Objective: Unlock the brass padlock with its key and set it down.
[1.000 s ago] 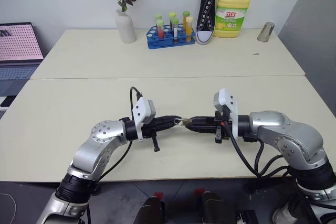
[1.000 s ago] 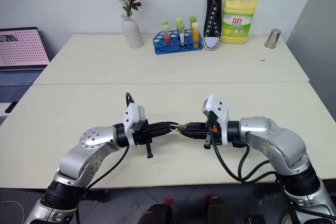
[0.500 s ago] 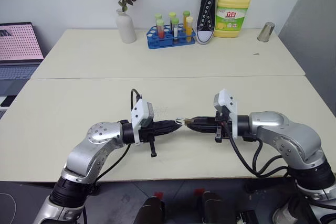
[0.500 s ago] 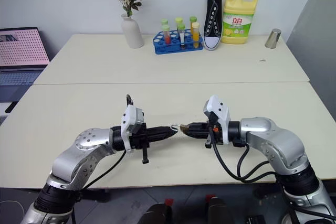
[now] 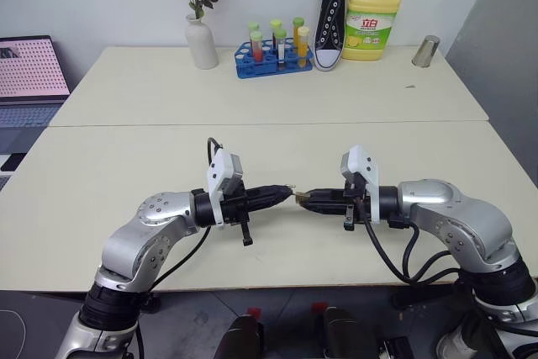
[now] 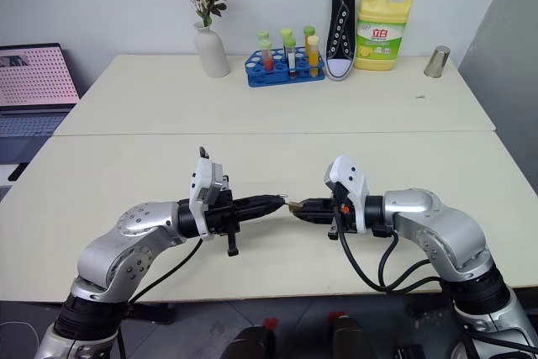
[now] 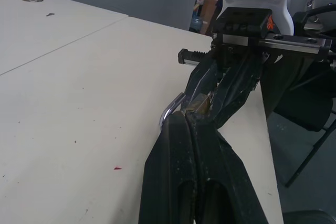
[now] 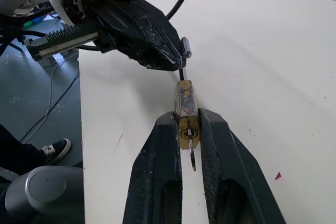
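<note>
Padlock point(image 8: 186, 111) between right jaws

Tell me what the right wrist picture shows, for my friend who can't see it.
Two black fingers pinch a small brass padlock, keyhole facing the camera. The left gripper, shut, holds the padlock's silvery shackle above a pale table.

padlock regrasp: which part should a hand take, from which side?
Judging by its pose, take the brass padlock by its body's two broad flat faces, coming from the keyhole end, as the right hand does. The body offers flat parallel faces for the fingers; the thin shackle, pinched in the shut left hand, would probably swivel or slip.
</note>
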`<state>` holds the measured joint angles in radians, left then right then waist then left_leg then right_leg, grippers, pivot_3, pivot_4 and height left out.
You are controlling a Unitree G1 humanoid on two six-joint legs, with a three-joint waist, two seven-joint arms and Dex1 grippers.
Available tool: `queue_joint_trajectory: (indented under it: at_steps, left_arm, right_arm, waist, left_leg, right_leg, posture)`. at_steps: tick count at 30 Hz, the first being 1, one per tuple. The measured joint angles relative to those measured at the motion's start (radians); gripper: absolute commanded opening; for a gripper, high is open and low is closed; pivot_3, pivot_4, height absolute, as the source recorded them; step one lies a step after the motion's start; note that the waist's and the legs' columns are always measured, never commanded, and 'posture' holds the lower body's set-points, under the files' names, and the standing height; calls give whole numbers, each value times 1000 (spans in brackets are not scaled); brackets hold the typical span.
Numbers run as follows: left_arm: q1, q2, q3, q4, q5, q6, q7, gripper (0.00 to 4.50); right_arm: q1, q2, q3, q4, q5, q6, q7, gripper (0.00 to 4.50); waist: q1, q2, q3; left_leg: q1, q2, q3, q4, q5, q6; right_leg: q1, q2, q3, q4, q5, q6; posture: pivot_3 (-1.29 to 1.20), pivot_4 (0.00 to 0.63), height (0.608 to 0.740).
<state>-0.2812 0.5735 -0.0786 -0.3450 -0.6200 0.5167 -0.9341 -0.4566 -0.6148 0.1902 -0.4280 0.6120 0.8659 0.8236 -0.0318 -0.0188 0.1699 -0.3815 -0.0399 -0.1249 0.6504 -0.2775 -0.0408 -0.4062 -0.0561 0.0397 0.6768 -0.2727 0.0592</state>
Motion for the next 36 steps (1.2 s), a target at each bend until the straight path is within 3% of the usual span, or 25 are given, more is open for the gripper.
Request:
queue_joint_trajectory:
  at_steps: [5, 8, 14, 20, 25, 34, 36]
  left_arm:
    - [55, 88, -2, -37, 107, -140, -66, 0]
    - [91, 135, -11, -28, 212, -307, -130, 560]
    - [112, 141, -18, 68, 348, -585, -167, 2481]
    - [129, 128, -17, 107, 396, -720, -152, 4433]
    - [188, 132, -10, 105, 418, -760, -129, 4500]
    - [251, 145, 4, 99, 449, -782, -79, 4500]
    - [253, 145, 5, 99, 445, -773, -75, 4500]
  right_arm:
    - [5, 0, 0, 3, 0, 6, 2, 134]
    - [5, -1, -1, 5, 3, 23, 4, 134]
    - [4, -6, -10, 24, 37, 81, 5, 134]
    - [-19, -2, -10, 90, 59, 173, 4, 134]
    - [-77, 10, 46, 176, 39, 204, 16, 134]
    - [-209, 142, 166, 447, -67, 187, 36, 134]
    - [-215, 146, 170, 475, -86, 182, 46, 893]
  waist:
    - [-1, 0, 0]
    - [2, 0, 0]
    - [3, 0, 0]
    - [0, 0, 0]
    - [-1, 0, 0]
    - [1, 1, 0]
    - [2, 1, 0]
  left_leg:
    - [1, 0, 1, -2, 0, 0]
    - [0, 0, 1, -2, 0, 0]
    - [0, 1, 1, -2, 0, 0]
    - [0, 1, 1, -2, 0, 0]
    - [1, 1, 1, -3, 0, 0]
    - [0, 0, 1, -3, 0, 0]
    - [0, 0, 1, -3, 0, 0]
  right_leg:
    - [0, 0, 1, -1, 0, 0]
    - [0, 0, 0, -2, 0, 0]
    - [1, 0, 0, -3, 0, 0]
    - [1, 0, 0, -3, 0, 0]
    - [0, 0, 0, -3, 0, 0]
    - [0, 0, 0, -3, 0, 0]
    - [0, -1, 0, -3, 0, 0]
  posture:
    - [0, 150, 740]
    - [0, 150, 740]
    - [0, 150, 740]
    - [0, 150, 740]
    - [0, 150, 740]
    - [0, 150, 740]
    - [0, 150, 740]
